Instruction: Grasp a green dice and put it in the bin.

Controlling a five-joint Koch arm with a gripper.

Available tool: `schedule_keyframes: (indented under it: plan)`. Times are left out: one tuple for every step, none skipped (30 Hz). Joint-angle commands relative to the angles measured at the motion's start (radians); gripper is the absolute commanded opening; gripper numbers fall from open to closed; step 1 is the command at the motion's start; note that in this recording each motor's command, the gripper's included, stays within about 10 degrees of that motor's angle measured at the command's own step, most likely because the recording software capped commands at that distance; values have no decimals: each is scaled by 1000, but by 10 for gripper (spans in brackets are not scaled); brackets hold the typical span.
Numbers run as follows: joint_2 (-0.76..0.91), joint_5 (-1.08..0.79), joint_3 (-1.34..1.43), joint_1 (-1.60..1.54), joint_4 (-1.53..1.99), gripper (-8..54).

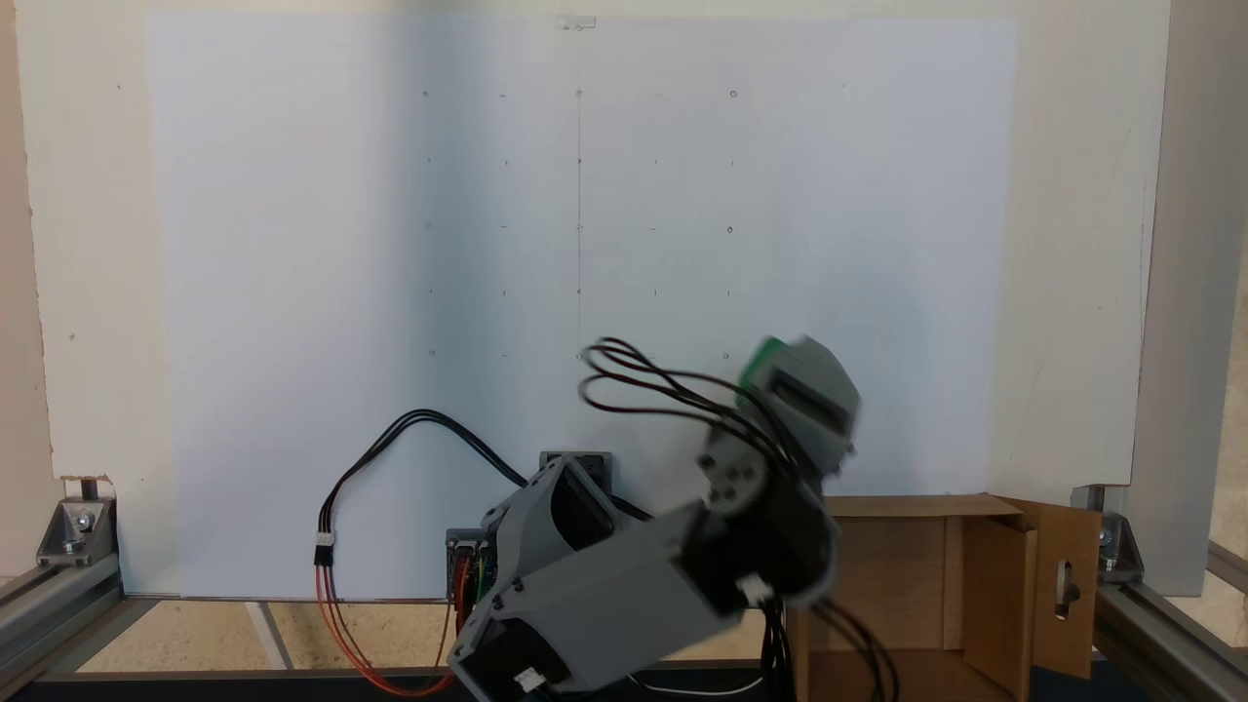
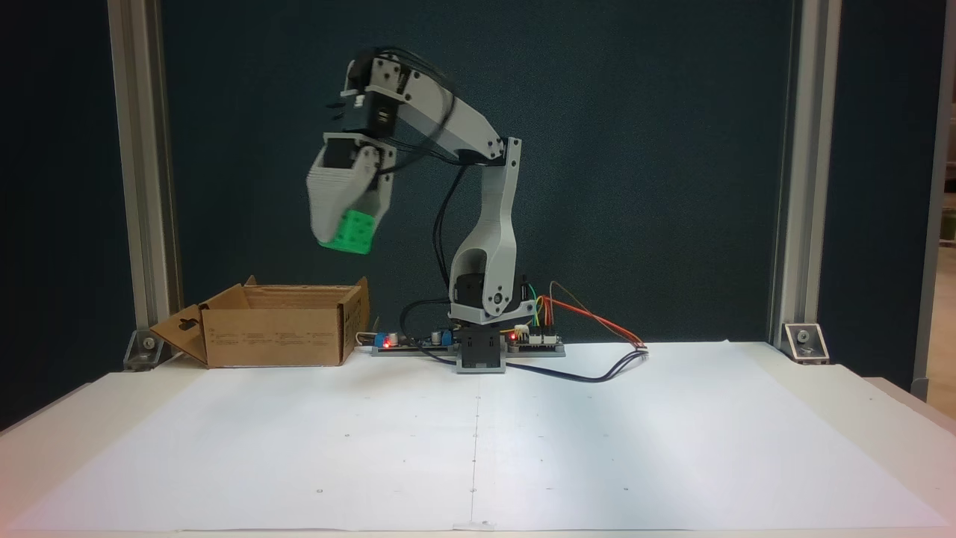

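The green dice (image 2: 351, 233) hangs in the air, clamped between the grey fingers of my gripper (image 2: 347, 232), which is shut on it. It sits well above the table, slightly right of and above the right end of the bin (image 2: 276, 340), a brown cardboard box with open flaps. In the view from above, only a sliver of the green dice (image 1: 758, 364) peeks from behind the blurred gripper (image 1: 770, 375), which lies just left of and beyond the bin (image 1: 936, 585). A slotted flap (image 1: 1068, 585) stands open on the bin's right side there.
A white paper sheet (image 2: 478, 441) with small dot marks covers the table. The arm's base (image 2: 482, 351), circuit boards and loose cables (image 2: 597, 359) sit at the back edge. Aluminium frame posts (image 2: 146, 187) stand at both rear corners.
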Motion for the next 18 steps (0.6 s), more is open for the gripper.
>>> schedule_keyframes:
  plan:
    - [23,63,-78,91,61,115]
    - [23,66,-83,135,48,115]
    - [23,72,-84,175,37,115]
    - [23,80,-86,219,18,115]
    - [21,83,-86,267,-14,115]
    - [21,83,-86,304,-44,115]
    - [15,86,-86,337,-66,115]
    - [5,86,-86,380,-97,115]
    - [-8,87,-86,423,-126,114]
    - [-15,87,-86,463,-146,115]
    - [-31,87,-86,502,-169,115]
    - [-43,86,-86,535,-186,115]
    - [-64,87,-86,568,-193,115]
    - [-86,87,-86,601,-209,115]
    - [-106,86,-86,632,-221,115]
    - [-132,86,-86,661,-224,115]
    - [-164,86,-86,690,-241,114]
    - [-189,86,-86,719,-259,115]
